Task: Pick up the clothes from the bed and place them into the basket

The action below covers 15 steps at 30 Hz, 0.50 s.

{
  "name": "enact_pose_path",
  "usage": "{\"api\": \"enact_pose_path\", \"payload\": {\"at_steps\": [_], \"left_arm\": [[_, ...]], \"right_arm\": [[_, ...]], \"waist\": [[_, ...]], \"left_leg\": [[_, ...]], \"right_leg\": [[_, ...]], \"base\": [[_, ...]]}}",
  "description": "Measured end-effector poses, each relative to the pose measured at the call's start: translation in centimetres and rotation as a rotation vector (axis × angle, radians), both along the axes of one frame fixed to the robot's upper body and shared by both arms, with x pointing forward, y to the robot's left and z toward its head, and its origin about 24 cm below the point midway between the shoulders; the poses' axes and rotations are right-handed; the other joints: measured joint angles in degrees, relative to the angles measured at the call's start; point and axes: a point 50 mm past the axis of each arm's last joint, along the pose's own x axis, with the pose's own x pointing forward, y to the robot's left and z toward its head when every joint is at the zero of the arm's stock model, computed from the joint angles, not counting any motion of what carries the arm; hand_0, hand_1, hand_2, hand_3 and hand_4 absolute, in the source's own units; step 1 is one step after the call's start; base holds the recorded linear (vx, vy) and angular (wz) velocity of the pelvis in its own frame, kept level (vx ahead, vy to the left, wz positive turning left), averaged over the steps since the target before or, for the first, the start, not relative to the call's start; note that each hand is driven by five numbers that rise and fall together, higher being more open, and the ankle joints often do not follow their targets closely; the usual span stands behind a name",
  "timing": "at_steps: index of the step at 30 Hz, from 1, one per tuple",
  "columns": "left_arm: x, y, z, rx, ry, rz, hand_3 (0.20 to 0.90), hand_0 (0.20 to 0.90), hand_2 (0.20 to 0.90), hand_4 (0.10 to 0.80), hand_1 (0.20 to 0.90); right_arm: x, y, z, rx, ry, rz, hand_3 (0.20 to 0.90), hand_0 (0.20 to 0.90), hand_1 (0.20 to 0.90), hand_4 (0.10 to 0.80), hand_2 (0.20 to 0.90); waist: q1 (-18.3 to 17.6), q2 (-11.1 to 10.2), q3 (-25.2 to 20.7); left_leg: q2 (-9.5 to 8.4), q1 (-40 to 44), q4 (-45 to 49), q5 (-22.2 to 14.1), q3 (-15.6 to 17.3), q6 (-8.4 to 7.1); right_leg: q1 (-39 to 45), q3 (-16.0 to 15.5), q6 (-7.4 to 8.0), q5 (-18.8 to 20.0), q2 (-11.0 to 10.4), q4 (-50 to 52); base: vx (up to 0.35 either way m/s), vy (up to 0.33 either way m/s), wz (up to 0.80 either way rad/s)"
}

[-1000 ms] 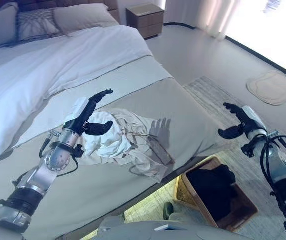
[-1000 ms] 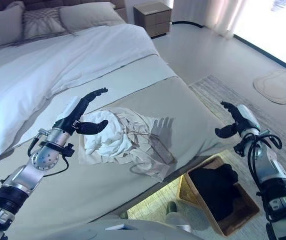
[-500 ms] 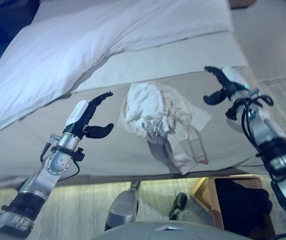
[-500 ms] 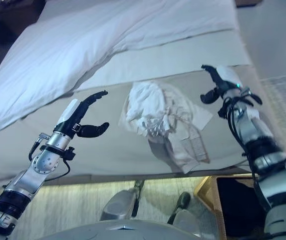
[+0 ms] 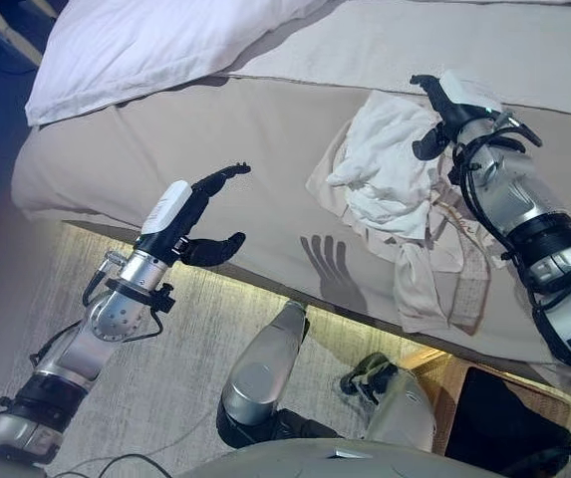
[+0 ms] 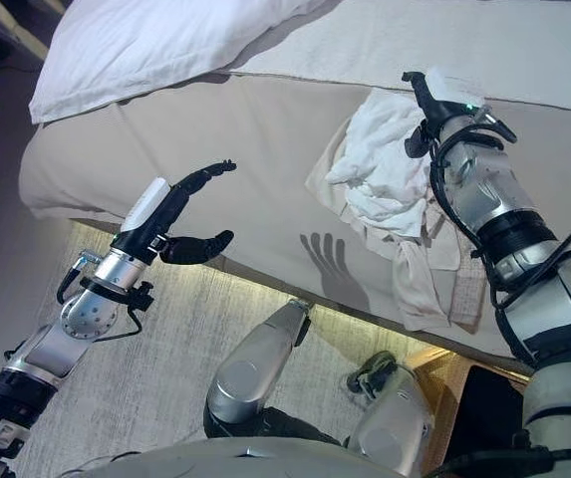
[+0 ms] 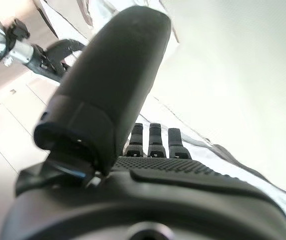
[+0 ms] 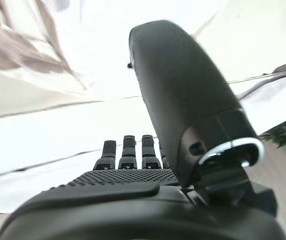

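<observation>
- The clothes (image 5: pixel 390 184) are a crumpled pile of white and beige fabric on the bed (image 5: pixel 215 139), near the edge closest to the robot, with one beige piece trailing toward the edge. Nothing's been lifted yet.
- The right hand (image 5: pixel 442 115) sits right at the far upper side of the pile, fingers spread and relaxed, thumb apart from them, holding nothing. Can't tell for sure if it's touching the cloth or just above it. My guess is it's lining up to come down on the bunched white part, since that's the thickest bit to grab.
- The left hand (image 5: pixel 200 214) is out over the bed's edge, well apart from the pile, also spread with nothing in it. Looks like it's just parked out of the way, or waiting to help gather.
- The basket (image 5: pixel 484 413), a wicker one with something dark inside, is on the floor below the bed's edge at the robot's right, so the drop should be short once the pile is gripped.
- Loose trailing bits could get left behind on a one-handed grab.
</observation>
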Motion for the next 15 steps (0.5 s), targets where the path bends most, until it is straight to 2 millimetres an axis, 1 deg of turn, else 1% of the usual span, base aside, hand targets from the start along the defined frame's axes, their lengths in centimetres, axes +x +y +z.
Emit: {"api": "enact_pose_path", "payload": {"at_steps": [2, 3, 6, 8, 13, 15], "left_arm": [[-0.2, -0.4, -0.1, -0.003, -0.004, -0.020, 0.900, 0.900, 0.900, 0.800, 0.900], [-0.3, -0.7, -0.1, -0.008, -0.009, -0.032, 0.900, 0.900, 0.900, 0.800, 0.900], [-0.7, -1.3, 0.2, -0.023, -0.041, -0.077, 0.900, 0.900, 0.900, 0.800, 0.900], [-0.8, -1.7, 0.2, -0.035, -0.054, -0.087, 0.900, 0.900, 0.900, 0.800, 0.900], [-0.8, -1.6, 0.6, -0.053, -0.095, -0.071, 0.900, 0.900, 0.900, 0.800, 0.900], [-0.7, -1.4, 0.7, -0.051, -0.103, -0.063, 0.900, 0.900, 0.900, 0.800, 0.900]], "right_arm": [[0.1, -0.3, 0.0, -0.001, 0.004, -0.017, 0.900, 0.900, 0.900, 0.800, 0.900], [0.1, -0.5, -0.1, 0.000, 0.009, -0.025, 0.900, 0.900, 0.900, 0.800, 0.900], [0.2, -1.0, -0.2, 0.002, 0.018, -0.051, 0.900, 0.900, 0.900, 0.800, 0.900], [0.2, -1.1, 0.2, -0.002, 0.013, -0.058, 0.900, 0.900, 0.900, 0.800, 0.900], [0.5, -1.1, 0.4, -0.032, 0.032, -0.089, 0.900, 0.900, 0.900, 0.800, 0.900], [0.6, -1.0, 0.4, -0.037, 0.042, -0.096, 0.900, 0.900, 0.900, 0.800, 0.900]], "waist": [[0.1, 0.0, 0.2], [0.2, 0.0, 0.3], [0.1, 0.1, 0.3], [-0.1, 0.1, 0.3], [0.1, 0.1, 0.3], [0.3, 0.1, 0.3]], "left_leg": [[-0.43, -1.9, 2.6, -0.6, -0.5, -0.11], [-0.48, -2.7, 3.7, -1.1, -0.5, 0.13], [-0.48, -5.7, 6.3, -1.8, -0.5, 0.19], [-0.52, -8.1, 7.7, -1.9, -0.5, 0.21], [-0.60, -14.5, 10.6, -2.2, -0.5, 0.29], [-0.68, -16.6, 11.8, -2.2, -0.7, 0.30]], "right_leg": [[-1.5, 0.0, -0.23, -1.2, -0.6, 2.6], [-2.1, 0.0, -0.64, -2.0, -0.8, 3.6], [-4.7, 0.4, -1.09, -2.9, -1.1, 6.1], [-7.3, 1.2, -0.83, -3.1, -1.2, 7.7], [-13.6, 1.6, -0.96, -3.2, -1.7, 11.4], [-15.6, 1.7, -1.38, -3.4, -1.8, 12.7]], "base": [[0.010, 0.020, 0.14], [0.017, 0.045, 0.12], [-0.002, 0.072, 0.02], [-0.017, 0.060, -0.03], [-0.016, 0.027, 0.07], [-0.016, 0.013, 0.07]]}}
